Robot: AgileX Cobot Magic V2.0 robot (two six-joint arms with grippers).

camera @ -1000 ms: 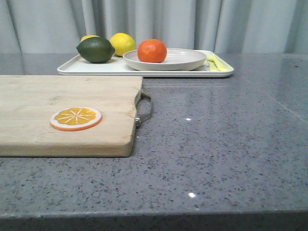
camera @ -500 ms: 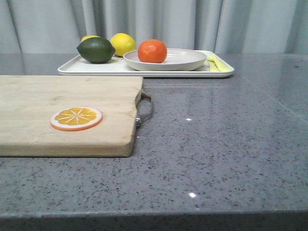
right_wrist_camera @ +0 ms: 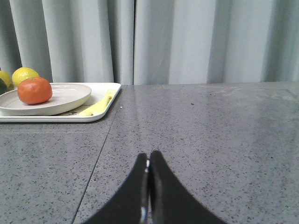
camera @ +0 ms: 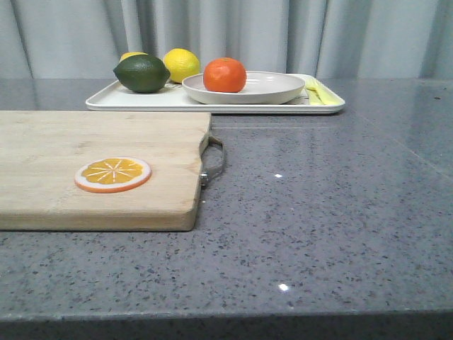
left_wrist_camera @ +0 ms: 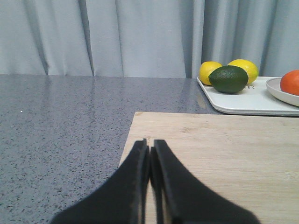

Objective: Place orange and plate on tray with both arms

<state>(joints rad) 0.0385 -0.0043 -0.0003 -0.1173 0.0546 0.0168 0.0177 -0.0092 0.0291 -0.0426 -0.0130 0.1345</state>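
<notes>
The orange (camera: 224, 75) sits in the off-white plate (camera: 272, 90), and the plate rests on the white tray (camera: 141, 100) at the back of the counter. The orange (right_wrist_camera: 34, 90), plate (right_wrist_camera: 65, 100) and tray (right_wrist_camera: 100, 114) also show in the right wrist view. The left wrist view shows the tray (left_wrist_camera: 243, 105) and the edge of the orange (left_wrist_camera: 292, 82). My left gripper (left_wrist_camera: 150, 148) is shut and empty, low over the wooden board. My right gripper (right_wrist_camera: 148, 157) is shut and empty, low over the grey counter, well short of the tray. Neither gripper shows in the front view.
A dark green lime (camera: 141, 74) and two yellow lemons (camera: 181, 64) lie on the tray's left part, a pale yellow strip (camera: 313, 91) on its right. A wooden cutting board (camera: 92, 142) with a metal handle (camera: 214, 161) carries a flat orange slice (camera: 112, 174). A curtain hangs behind.
Nothing has moved on the table; the front view has shifted by a pixel or two only.
</notes>
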